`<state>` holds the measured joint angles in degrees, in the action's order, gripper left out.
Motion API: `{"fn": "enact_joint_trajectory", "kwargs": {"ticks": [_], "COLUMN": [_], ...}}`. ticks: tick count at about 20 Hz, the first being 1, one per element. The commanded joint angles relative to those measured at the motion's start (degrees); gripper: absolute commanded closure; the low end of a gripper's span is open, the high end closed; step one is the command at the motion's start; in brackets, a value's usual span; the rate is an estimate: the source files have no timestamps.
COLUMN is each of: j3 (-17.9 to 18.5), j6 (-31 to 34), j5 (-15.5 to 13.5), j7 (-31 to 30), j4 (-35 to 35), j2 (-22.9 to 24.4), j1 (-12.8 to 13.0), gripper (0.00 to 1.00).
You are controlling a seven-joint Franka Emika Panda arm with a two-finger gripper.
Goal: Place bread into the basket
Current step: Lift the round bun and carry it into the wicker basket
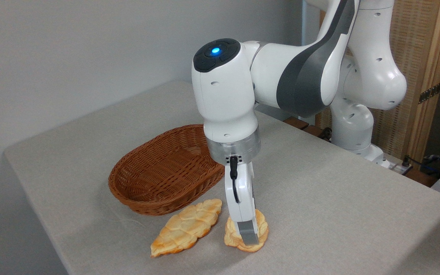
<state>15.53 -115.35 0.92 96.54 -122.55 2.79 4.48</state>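
one wicker basket [166,175] holding nothing visible, fingers [249,236] around bread [246,231] beside it, grip unclear

The white arm reaches down over the grey table [338,214] and its gripper [248,235] is right down on the bread [260,229], a small round golden bun near the front edge, with one grey fingertip [249,233] planted across the bun's near side and the other finger hidden behind it. Just left of the bun lies a long leaf-shaped braided loaf [186,227], close beside it but apart. Behind that loaf sits the oval brown wicker basket [159,172], nothing visible inside it.
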Motion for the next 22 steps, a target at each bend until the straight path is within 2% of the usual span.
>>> {"fn": "enact_joint_trajectory", "kwargs": {"ticks": [1,6,8,11,13,16,17,22], "j3": [0.4,0.4,0.4,0.5,0.5,-0.4,-1.2,-8.7], "j6": [-0.7,-0.5,-0.4,-0.5,-0.3,0.0,0.2,0.1], "j5": [0.7,0.6,0.1,-0.4,-2.7,-6.5,-7.0,-8.2], "j7": [0.0,-0.6,-0.7,-0.5,-1.3,-7.8,-10.9,-24.9], "j4": [-0.5,-0.4,-0.2,1.3,2.6,4.3,5.2,7.5], "j2": [0.8,1.1,1.2,2.3,2.9,3.7,3.7,3.6], "j1": [0.4,0.4,0.4,0.3,0.3,0.6,0.9,0.8], "gripper": [0.48,0.47,0.43,0.43,0.41,0.38,0.31,0.31]}}
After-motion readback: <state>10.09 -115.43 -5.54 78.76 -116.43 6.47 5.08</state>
